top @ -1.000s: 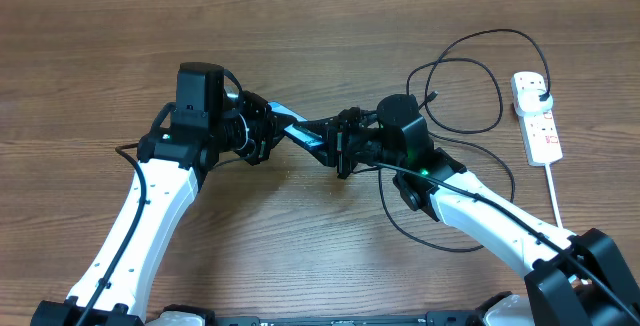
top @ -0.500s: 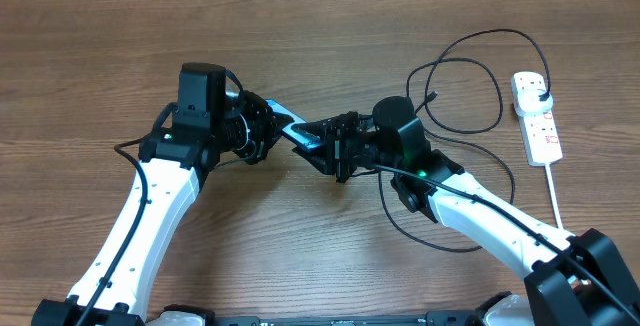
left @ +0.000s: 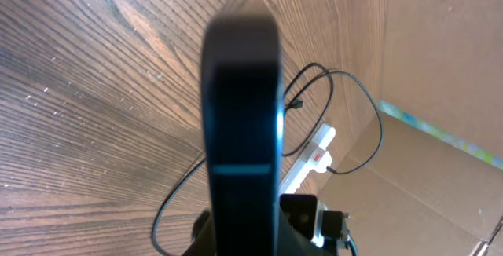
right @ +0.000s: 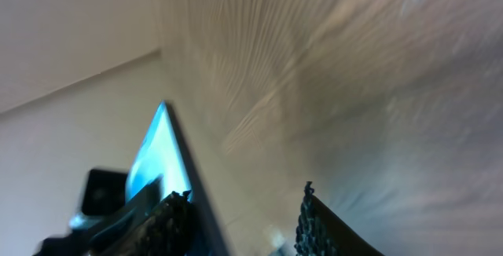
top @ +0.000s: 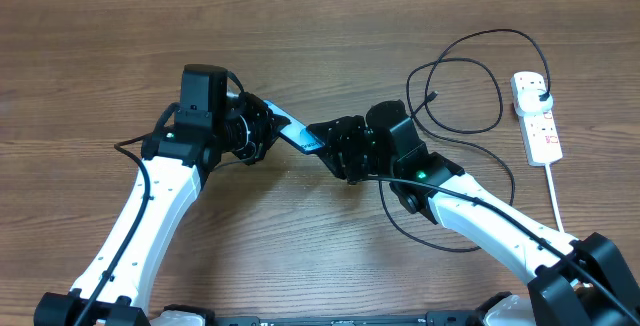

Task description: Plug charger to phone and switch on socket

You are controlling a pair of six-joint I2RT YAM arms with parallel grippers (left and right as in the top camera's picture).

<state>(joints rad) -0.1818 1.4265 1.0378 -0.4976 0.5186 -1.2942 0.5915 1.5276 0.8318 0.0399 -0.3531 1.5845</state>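
The phone, blue-teal screen, is held off the table by my left gripper, which is shut on its left end. In the left wrist view the phone shows edge-on and dark and hides the fingers. My right gripper is at the phone's right end. In the right wrist view its fingers are apart, with the phone's lit screen by the left finger. The charger lies in black loops on the table, its connector tip free and its plug in the white socket.
The socket's thick white cord runs toward the front right edge. A loop of black cable lies under my right arm. The socket and the cable also show in the left wrist view, near a cardboard wall.
My right gripper has turned at the wrist and shifted slightly right along the phone's end. The left arm and the phone have barely moved.
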